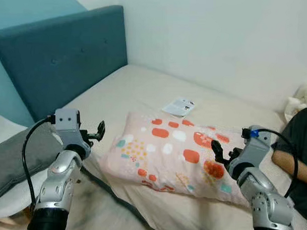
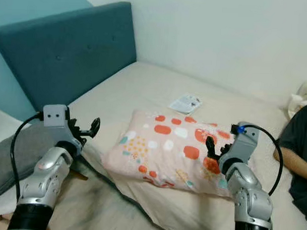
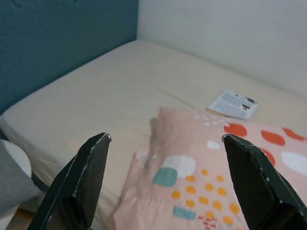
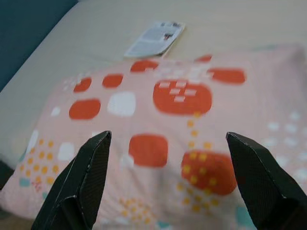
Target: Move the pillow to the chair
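Observation:
A pink pillow [image 1: 175, 153] with orange, white and teal patches lies on the beige bed [image 1: 139, 89], near its front edge. My left gripper [image 1: 96, 132] hovers just off the pillow's left end, open with nothing between its fingers [image 3: 84, 179]. My right gripper [image 1: 219, 151] is over the pillow's right part, open too, its fingers [image 4: 81, 182] spread above the orange patches. A white chair seat [image 1: 12, 201] with a grey cushion [image 1: 16, 155] stands at the lower left, beside the bed.
A teal headboard [image 1: 64, 56] stands on the left and a white wall behind the bed. A small leaflet [image 1: 179, 106] lies beyond the pillow. A person's arm [image 1: 293, 165] in dark clothing rests at the right edge. A black cable hangs from each wrist.

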Tool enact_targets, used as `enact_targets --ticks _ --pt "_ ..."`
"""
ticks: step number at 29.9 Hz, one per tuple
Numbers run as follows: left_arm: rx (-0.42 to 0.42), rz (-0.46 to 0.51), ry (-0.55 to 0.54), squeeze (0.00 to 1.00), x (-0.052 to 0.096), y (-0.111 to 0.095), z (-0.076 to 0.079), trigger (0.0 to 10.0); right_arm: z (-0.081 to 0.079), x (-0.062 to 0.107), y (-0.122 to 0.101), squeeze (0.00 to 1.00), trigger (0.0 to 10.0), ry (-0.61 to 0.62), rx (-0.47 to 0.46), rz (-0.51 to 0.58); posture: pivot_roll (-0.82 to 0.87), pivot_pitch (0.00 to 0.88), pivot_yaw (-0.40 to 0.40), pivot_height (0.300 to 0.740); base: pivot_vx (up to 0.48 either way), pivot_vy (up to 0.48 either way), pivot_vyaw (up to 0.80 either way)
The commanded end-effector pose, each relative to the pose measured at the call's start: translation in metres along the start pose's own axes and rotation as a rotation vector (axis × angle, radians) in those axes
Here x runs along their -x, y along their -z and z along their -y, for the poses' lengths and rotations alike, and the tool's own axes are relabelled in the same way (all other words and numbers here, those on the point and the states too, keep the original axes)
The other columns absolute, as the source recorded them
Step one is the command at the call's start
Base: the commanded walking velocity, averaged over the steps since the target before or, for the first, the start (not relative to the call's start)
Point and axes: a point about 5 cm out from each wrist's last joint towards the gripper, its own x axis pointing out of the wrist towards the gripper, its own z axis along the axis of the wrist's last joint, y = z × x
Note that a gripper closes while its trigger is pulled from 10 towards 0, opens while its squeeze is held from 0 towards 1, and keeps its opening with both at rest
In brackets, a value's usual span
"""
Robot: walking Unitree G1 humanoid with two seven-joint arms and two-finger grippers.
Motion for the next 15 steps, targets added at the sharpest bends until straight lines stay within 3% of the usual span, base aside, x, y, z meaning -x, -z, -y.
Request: enact_targets --ticks 1,5,11,15 --pt "-0.002 -0.033 0.002 0.00 0.001 0.006 -0.004 10.0 -0.005 0.001 0.001 0.00 10.0 -0.005 -0.023 -0.027 -0.11 0.023 0.027 0.615 0.000 0.000 0.00" --pt "-0.001 -0.034 0.010 0.00 0.001 0.007 -0.004 10.0 -0.007 0.001 0.001 0.00 10.0 0.003 -0.043 -0.053 -0.11 0.026 0.026 0.605 0.000 0.000 0.00" --pt "0.007 -0.035 0.023 0.00 0.000 0.007 -0.002 10.0 -0.020 0.004 0.012 0.00 10.0 0.038 -0.106 -0.194 -0.11 0.029 0.026 0.585 0.000 0.000 0.00" --pt "0.008 -0.034 0.029 0.00 0.000 0.006 0.000 10.0 -0.027 0.003 0.018 0.00 10.0 0.048 -0.238 -0.242 -0.12 0.029 0.029 0.565 0.000 0.000 0.00"
